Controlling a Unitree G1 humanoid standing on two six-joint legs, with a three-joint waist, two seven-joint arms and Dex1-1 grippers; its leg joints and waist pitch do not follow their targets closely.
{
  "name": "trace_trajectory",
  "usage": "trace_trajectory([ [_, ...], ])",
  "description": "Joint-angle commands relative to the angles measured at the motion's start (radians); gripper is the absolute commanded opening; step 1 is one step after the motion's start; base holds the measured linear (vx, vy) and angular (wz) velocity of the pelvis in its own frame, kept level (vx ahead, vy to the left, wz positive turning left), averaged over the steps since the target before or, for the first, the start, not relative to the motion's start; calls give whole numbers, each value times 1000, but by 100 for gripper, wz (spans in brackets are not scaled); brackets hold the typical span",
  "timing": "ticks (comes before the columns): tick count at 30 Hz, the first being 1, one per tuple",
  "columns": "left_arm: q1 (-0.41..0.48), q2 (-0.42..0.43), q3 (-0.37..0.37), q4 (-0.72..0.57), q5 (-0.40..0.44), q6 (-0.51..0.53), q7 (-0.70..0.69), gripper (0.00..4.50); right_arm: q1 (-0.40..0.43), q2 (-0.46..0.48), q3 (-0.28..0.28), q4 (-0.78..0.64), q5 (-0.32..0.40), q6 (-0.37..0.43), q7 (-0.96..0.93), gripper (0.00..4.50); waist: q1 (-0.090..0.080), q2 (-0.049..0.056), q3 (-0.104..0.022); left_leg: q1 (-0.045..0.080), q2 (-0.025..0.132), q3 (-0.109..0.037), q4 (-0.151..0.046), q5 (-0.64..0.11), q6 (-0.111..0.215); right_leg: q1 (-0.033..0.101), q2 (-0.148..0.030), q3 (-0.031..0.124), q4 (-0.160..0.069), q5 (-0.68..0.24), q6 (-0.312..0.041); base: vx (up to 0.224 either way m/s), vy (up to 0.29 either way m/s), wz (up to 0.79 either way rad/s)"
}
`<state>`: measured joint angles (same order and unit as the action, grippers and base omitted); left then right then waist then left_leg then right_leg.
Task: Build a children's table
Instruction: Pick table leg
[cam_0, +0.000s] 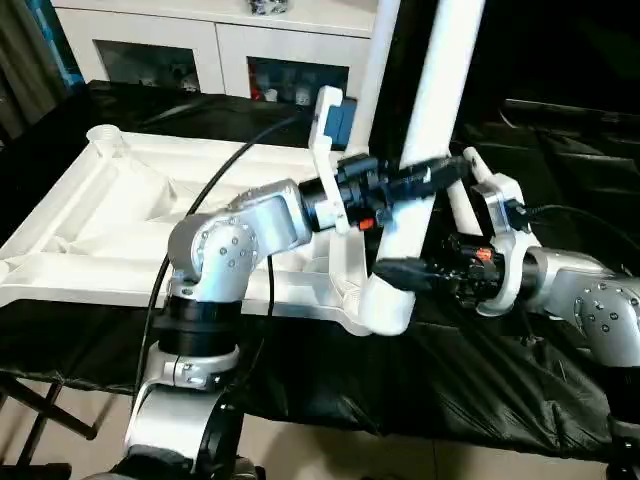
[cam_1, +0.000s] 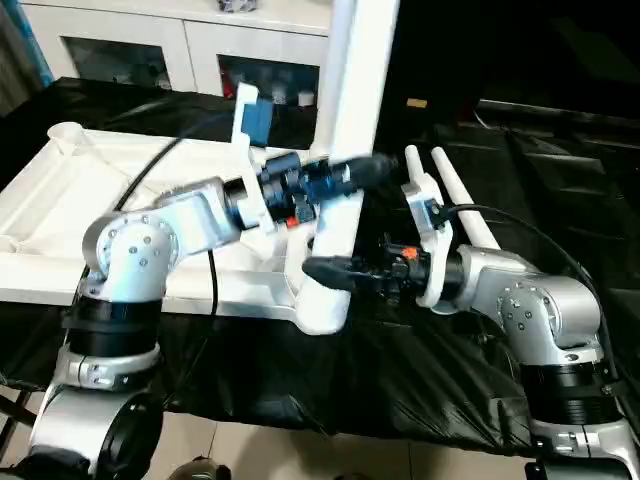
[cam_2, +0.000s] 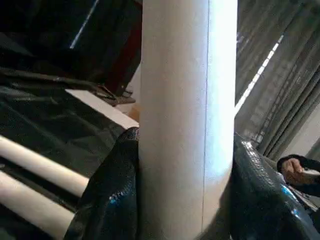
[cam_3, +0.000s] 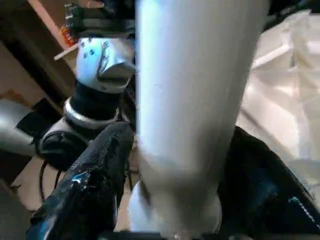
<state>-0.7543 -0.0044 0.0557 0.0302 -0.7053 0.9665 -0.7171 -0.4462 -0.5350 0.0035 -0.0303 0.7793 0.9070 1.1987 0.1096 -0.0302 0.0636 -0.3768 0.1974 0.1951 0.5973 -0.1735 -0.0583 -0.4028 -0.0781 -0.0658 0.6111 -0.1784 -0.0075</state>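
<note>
Silver forearms (cam_0: 240, 240) reach in over the upturned tabletop (cam_0: 110, 220) on black cloth. One leg (cam_0: 425, 150) stands in its near corner socket; left gripper (cam_0: 415, 180) clamps it higher up, right gripper (cam_1: 335, 268) brackets it low, grip unclear.

1. A white tabletop (cam_0: 120, 215) lies ribbed side up on a counter (cam_0: 470, 370) draped in black cloth.
2. A white leg (cam_0: 425, 150) stands nearly upright in the tabletop's near corner socket (cam_0: 385, 305).
3. The left gripper (cam_0: 425, 178) reaches across from the left and clasps the leg partway up.
4. The right gripper (cam_0: 405, 270) comes in from the right, lower down, with one black finger in front of the leg just above the socket.
5. A second leg (cam_0: 375, 70) rises behind the first.
6. A white cabinet (cam_0: 215, 50) with glass doors stands at the back.
</note>
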Motion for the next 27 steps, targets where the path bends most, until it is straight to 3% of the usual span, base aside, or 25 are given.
trace_trajectory([
  [1,-14,0,-16,-14,-16,8,-12,186,-30,-18,15,2,-2,2,29,302,3,-12,-78,13,31,-15,-55,-110,44,59,-60,42,-71,-186,-194,0,0,0],
  [5,-18,4,-16,-14,-22,9,-16,186,-35,-23,25,10,-6,0,39,302,4,-14,-76,13,31,-14,-55,-108,46,57,-61,42,-72,-196,-196,0,0,0],
  [6,-18,4,-17,-16,-24,10,-17,186,-36,-23,26,12,-6,0,41,271,5,-14,-77,13,31,-14,-55,-107,45,57,-60,41,-71,-197,-196,0,0,0],
  [8,-15,8,-21,-21,-32,13,-21,186,-44,-19,33,22,-8,-2,48,271,5,-14,-78,13,31,-14,-54,-105,44,58,-61,41,-70,-194,-196,0,0,0],
  [17,-13,12,-24,-20,-38,10,-21,186,-55,-12,64,41,-18,-11,70,193,6,-17,-78,12,30,-14,-54,-100,45,58,-61,41,-69,-196,-194,0,0,0],
  [25,-19,15,-25,-14,-45,6,-18,186,-56,5,72,55,-26,-26,64,189,6,-14,-79,13,30,-14,-53,-104,43,57,-60,41,-69,-190,-199,0,0,0],
  [26,-20,16,-27,-12,-44,5,-18,186,-58,7,72,59,-26,-26,63,258,6,-13,-79,13,30,-14,-53,-104,42,57,-60,41,-69,-190,-199,0,0,0],
  [27,-21,16,-28,-11,-44,4,-19,186,-59,8,72,62,-26,-25,63,258,6,-13,-79,13,31,-15,-53,-103,41,58,-60,41,-68,-188,-199,0,0,0],
])
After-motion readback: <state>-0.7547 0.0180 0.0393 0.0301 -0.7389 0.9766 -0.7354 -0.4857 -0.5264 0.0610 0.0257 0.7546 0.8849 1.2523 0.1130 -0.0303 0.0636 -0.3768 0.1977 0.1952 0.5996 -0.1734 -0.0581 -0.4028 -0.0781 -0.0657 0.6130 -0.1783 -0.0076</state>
